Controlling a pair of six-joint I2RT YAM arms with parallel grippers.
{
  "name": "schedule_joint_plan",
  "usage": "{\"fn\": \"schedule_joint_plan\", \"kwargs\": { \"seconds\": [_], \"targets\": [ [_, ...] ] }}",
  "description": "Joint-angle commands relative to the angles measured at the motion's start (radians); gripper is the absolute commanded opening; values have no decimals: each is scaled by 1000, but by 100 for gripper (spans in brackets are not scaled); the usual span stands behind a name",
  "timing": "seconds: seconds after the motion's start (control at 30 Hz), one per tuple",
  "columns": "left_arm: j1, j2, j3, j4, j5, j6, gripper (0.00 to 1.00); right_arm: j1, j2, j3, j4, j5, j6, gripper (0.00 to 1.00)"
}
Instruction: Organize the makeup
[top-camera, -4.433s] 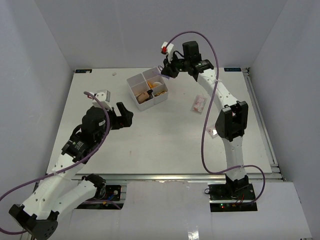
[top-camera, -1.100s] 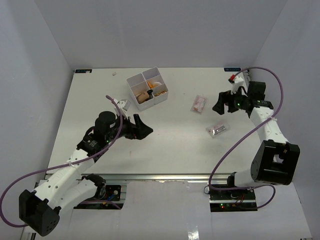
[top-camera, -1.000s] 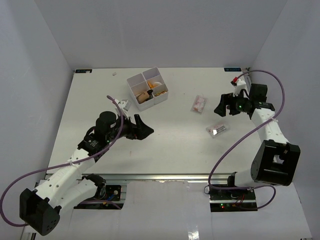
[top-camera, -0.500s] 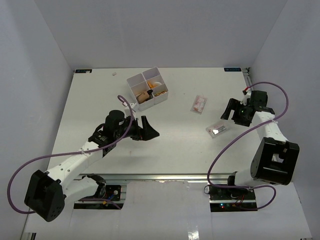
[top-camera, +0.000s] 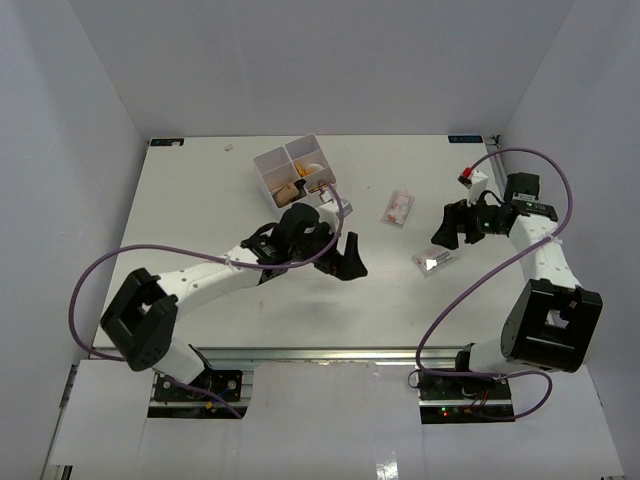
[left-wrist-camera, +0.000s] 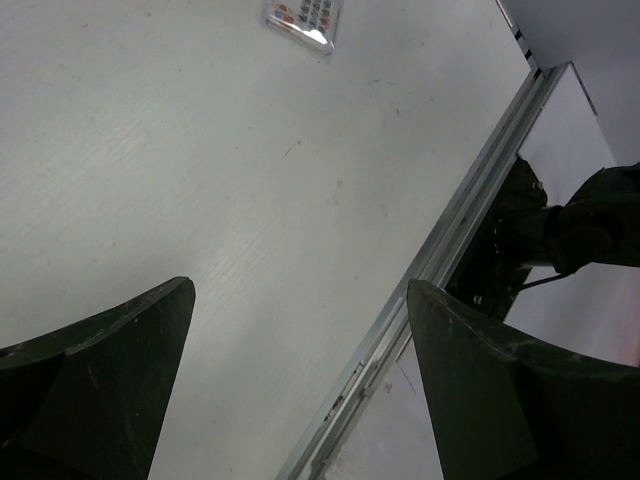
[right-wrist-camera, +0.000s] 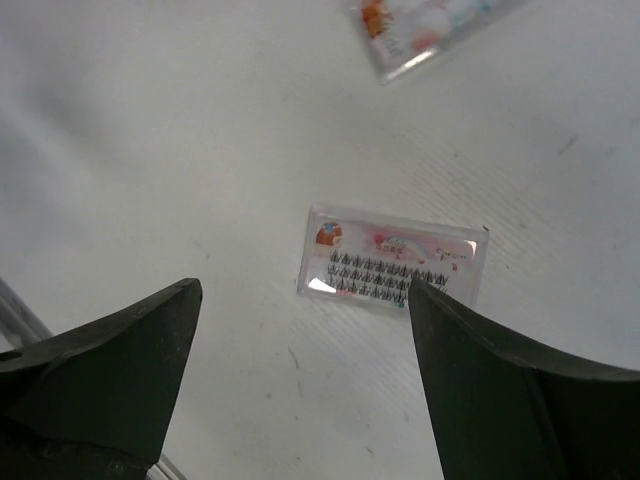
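Two clear pinkish makeup packets lie on the table's right half: one (top-camera: 398, 207) farther back, one (top-camera: 435, 260) nearer. The right wrist view shows the nearer lash packet (right-wrist-camera: 392, 258) flat on the table just beyond my open right gripper (right-wrist-camera: 305, 285), and the other packet (right-wrist-camera: 430, 25) at the top edge. My right gripper (top-camera: 450, 228) hovers just behind that nearer packet, holding nothing. My left gripper (top-camera: 347, 258) is open and empty over the table's middle, left of both packets. In its own view the left gripper (left-wrist-camera: 300, 288) faces bare table, with a packet (left-wrist-camera: 305, 15) far ahead.
A white four-compartment box (top-camera: 268, 160) at the back centre holds small beige and orange cosmetics. The table's front rail (left-wrist-camera: 440, 260) and the right arm's base (left-wrist-camera: 560, 230) show in the left wrist view. White walls close in three sides.
My left arm has stretched far to the right, from the table's left half to its middle. My right gripper has moved right and toward the front, just behind the nearer packet. The left stayed open; the right has opened.
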Motion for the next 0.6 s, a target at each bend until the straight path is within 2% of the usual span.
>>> {"fn": "schedule_joint_plan", "kwargs": {
  "seconds": [0.0, 0.07, 0.17, 0.23, 0.3, 0.47, 0.57],
  "targets": [
    [-29, 93, 140, -81, -28, 96, 98, 10, -94, 99, -598, -308, -1110, 90],
    [-29, 94, 143, -105, -38, 96, 98, 15, -134, 81, -658, -239, -1323, 90],
    [-28, 32, 117, -128, -65, 101, 98, 25, -189, 19, -589, -139, -1502, 90],
    [-30, -17, 77, -145, -85, 101, 98, 30, -156, 17, -577, -78, -1572, 90],
    [-30, -64, 50, -163, -98, 105, 98, 30, -62, 53, -643, 5, -1731, 90],
    [-28, -206, -17, -221, -148, 126, 98, 54, 99, 123, -655, 117, -1803, 92],
    [-29, -307, -50, -254, -200, 125, 98, 81, 157, 158, -623, 135, -1787, 94]
  ]
}}
